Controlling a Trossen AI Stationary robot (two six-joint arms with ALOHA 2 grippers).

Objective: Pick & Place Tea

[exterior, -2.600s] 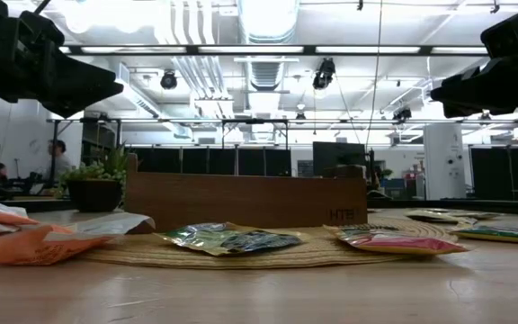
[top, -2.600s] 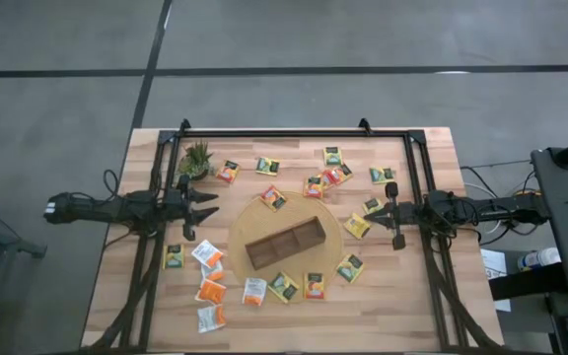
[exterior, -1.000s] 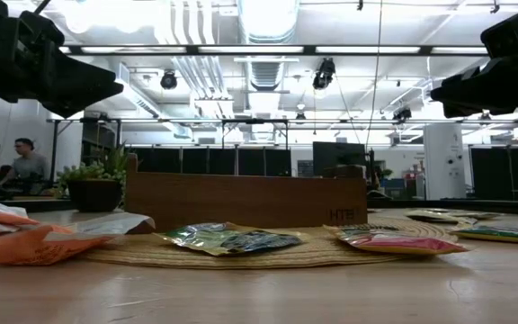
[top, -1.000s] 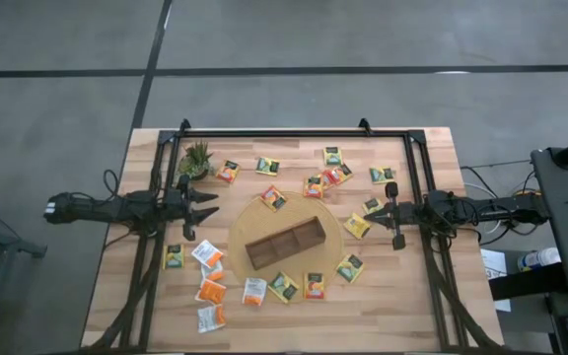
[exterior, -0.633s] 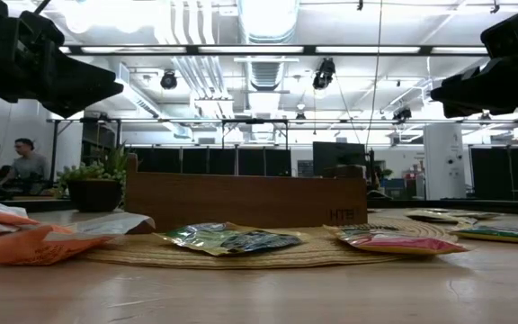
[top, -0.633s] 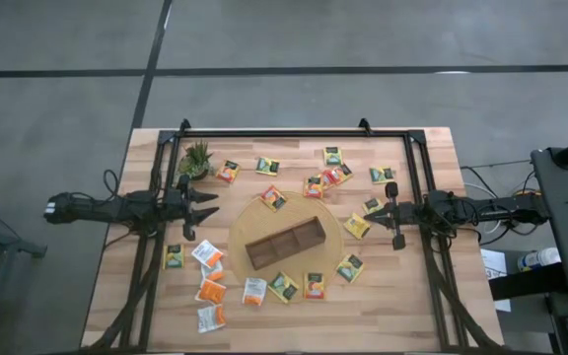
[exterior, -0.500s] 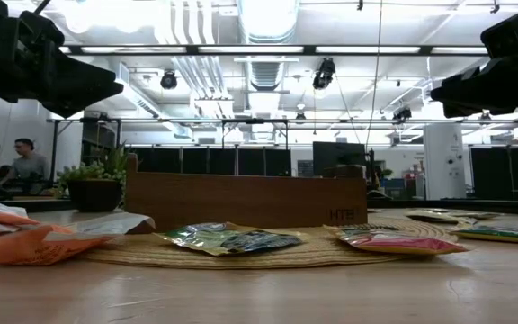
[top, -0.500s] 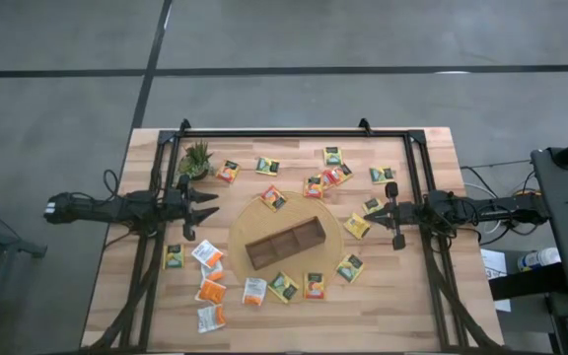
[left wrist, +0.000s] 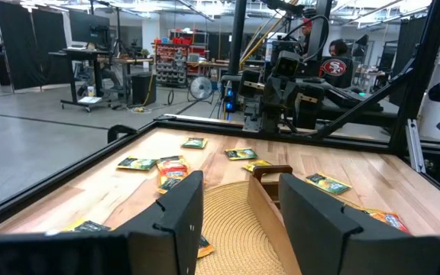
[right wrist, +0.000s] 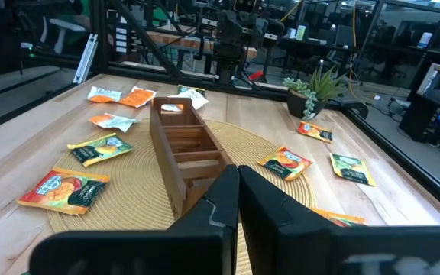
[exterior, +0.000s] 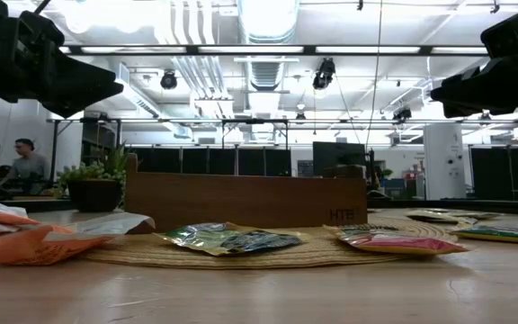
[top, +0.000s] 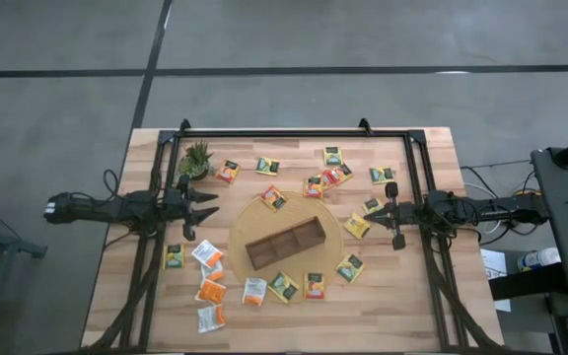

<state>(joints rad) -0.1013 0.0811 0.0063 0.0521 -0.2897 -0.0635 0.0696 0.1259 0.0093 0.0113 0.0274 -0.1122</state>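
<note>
Stillness marks the table: arms, sachets and tray lie exactly as in the earlier pictures. Only the person [exterior: 27,163] in the room behind the table has changed, standing at first, seated at far left since a second ago.

The left gripper [top: 205,205] hangs above the left side of the table [top: 417,306], just right of the small potted plant [top: 196,158], its fingers [left wrist: 180,214] partly open with nothing between them. The right gripper [top: 391,213] hangs over the right side, its fingers [right wrist: 224,200] pressed together and empty; a yellow sachet [top: 357,226] lies just beside it.

The wooden divided tray [top: 285,243] sits on the round woven mat [top: 248,224] at the table's centre, its compartments empty as far as the right wrist view shows. The tea sachets [top: 314,184] are scattered all round it: a row along the far side, a cluster of orange and white ones [top: 210,290] at near left, several [top: 283,286] on the mat's near edge, one [top: 272,198] on its far edge.
</note>
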